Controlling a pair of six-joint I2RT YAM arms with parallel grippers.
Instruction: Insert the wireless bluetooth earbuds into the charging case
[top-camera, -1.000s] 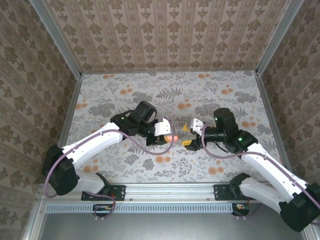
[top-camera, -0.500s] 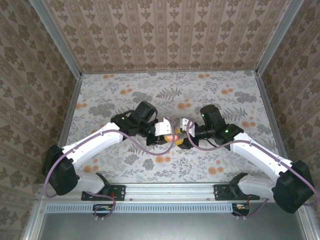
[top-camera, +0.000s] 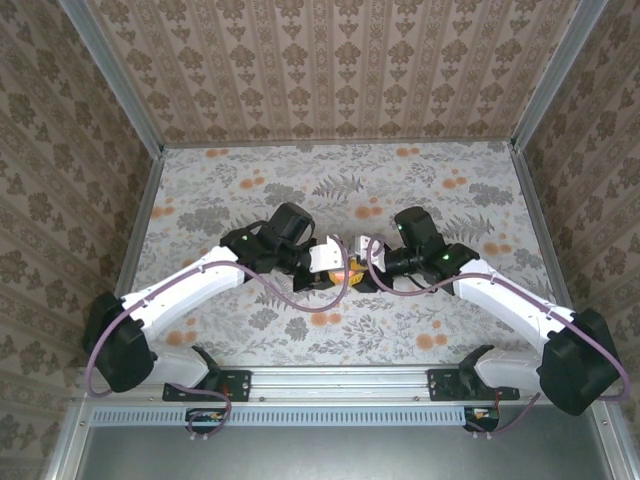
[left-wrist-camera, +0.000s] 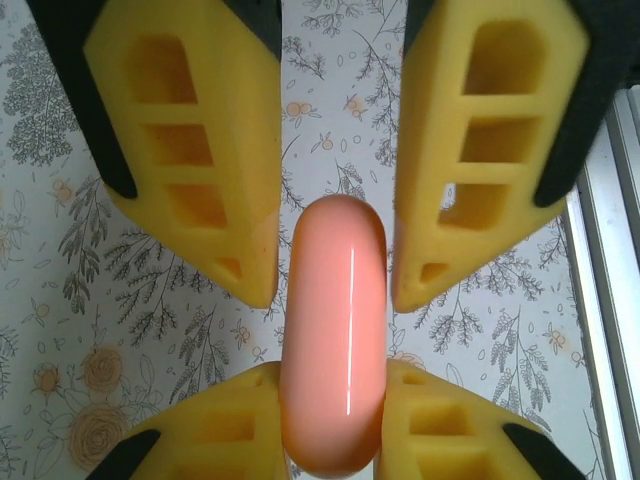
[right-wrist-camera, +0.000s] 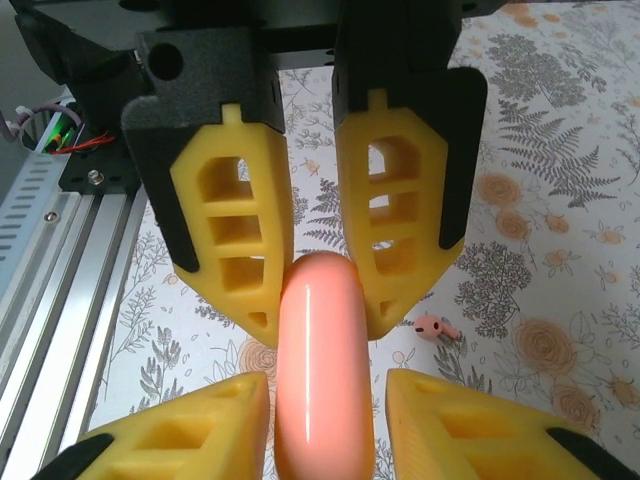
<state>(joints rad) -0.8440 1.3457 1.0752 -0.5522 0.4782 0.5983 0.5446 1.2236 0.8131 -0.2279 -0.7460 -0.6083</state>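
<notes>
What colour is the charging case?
The charging case is glossy salmon pink; left wrist view shows it best.

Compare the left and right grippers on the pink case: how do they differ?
The left gripper clamps the charging case, fingers pressed on its sides; the right gripper only straddles it, narrow gaps showing. The left gripper takes one end, the right gripper the opposite end. Both have yellow fingers.

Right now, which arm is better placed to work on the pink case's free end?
Right. The left gripper is shut on the charging case, steadying it; the right gripper has open jaws that straddle its free end with gaps.
</notes>
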